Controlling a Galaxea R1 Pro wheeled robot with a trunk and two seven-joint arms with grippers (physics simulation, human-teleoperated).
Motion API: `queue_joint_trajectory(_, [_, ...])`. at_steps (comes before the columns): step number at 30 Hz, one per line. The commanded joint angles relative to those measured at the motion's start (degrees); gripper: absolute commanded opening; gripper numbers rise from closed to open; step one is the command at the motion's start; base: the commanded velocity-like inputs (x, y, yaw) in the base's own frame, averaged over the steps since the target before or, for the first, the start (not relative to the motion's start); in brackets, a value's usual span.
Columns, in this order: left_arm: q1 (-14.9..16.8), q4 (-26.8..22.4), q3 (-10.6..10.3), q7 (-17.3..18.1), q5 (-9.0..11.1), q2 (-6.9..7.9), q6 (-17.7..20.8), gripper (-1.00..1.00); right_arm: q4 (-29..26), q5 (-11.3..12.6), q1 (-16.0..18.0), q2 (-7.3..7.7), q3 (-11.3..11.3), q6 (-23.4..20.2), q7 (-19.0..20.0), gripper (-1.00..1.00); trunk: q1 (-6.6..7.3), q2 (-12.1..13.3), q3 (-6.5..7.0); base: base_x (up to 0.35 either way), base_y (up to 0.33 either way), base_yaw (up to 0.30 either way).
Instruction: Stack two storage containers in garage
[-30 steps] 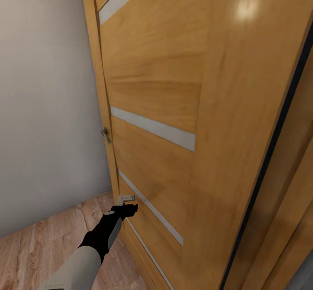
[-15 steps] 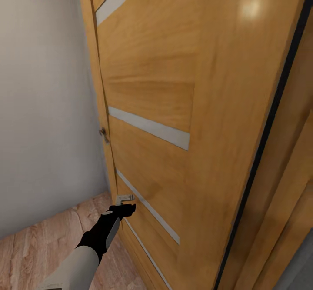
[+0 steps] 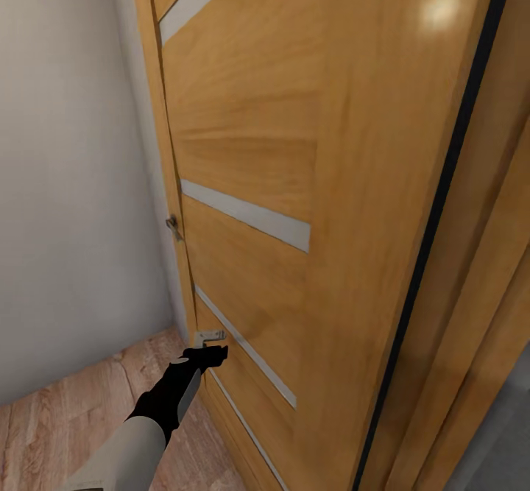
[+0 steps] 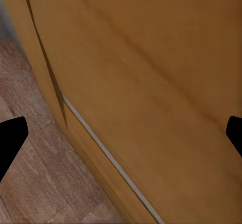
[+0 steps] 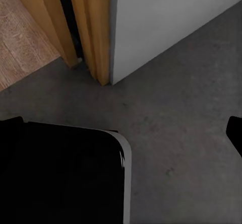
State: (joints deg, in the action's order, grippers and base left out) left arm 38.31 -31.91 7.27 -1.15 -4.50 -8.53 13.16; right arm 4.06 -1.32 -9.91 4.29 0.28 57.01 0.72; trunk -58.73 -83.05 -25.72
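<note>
**Q:** What fills the head view?

**A:** A tall orange-brown wooden door (image 3: 294,145) with pale frosted stripes (image 3: 246,215) slanting across it. Its long axis runs up and down the frame, leaning slightly. A small metal handle (image 3: 174,224) sits on its left edge, at mid-height. A thin black seam (image 3: 434,204) runs down the right part of the frame, between the door and more orange-brown wood to its right.

**Q:** What lies around the door?

**A:** A plain pale grey wall (image 3: 70,182) takes the left third of the frame. Light wood plank flooring (image 3: 66,417) shows in the lower left corner, a narrow wedge of room between the wall and the door's bottom edge.

**Q:** Where is the left arm?

**A:** It rises from the lower left, grey forearm then black wrist. The left end effector (image 3: 211,344) sits low on the door, at or just beside a small pale fitting near the door's left edge. In the left wrist view its two black fingertips (image 4: 10,138) stand at opposite edges of the frame, spread wide, with the door face and one stripe between them.

**Q:** And the right arm?

**A:** The right wrist view looks down on the floor (image 5: 176,133), dark grey speckled concrete with open space. A white wall corner (image 5: 166,17) and orange-brown door frame (image 5: 93,27) meet it in the upper part. A black fingertip (image 5: 234,133) of the right end effector shows at the right edge; a dark mass covers the lower left. I cannot tell whether it is wide or narrow.

**Q:** Are the red-orange containers here?

**A:** I can place only the door, walls and floors.
</note>
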Motion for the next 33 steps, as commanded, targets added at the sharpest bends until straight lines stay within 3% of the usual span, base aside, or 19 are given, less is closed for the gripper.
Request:
queue_joint_trajectory(1, [0.0, -0.1, 0.1, 0.4, 0.6, -1.47, 0.3, 1.0, 0.1, -0.1, 0.0, 0.02, 0.0, 0.2, 0.1, 1.0, 0.0, 0.0, -0.05, 0.0, 0.0, -0.001])
queue_joint_trajectory(14, [0.0, -0.1, 0.1, 0.4, 0.5, -1.47, 0.3, 1.0, 0.1, -0.1, 0.1, 0.02, 0.0, 0.2, 0.1, 1.0, 0.0, 0.0, -0.05, 0.0, 0.0, -0.002])
queue_joint_trajectory(22, [0.0, -0.1, 0.1, 0.4, 0.5, -1.47, 0.3, 1.0, 0.0, -0.1, 0.1, 0.02, -0.1, 0.2, 0.1, 1.0, 0.0, 0.0, -0.05, 0.0, 0.0, -0.199])
queue_joint_trajectory(33, [0.0, -0.1, 0.1, 0.4, 0.6, -1.47, 0.3, 1.0, 0.0, -0.2, 0.1, 0.02, -0.1, 0.3, 0.1, 1.0, 0.0, 0.0, -0.05, 0.0, 0.0, -0.025])
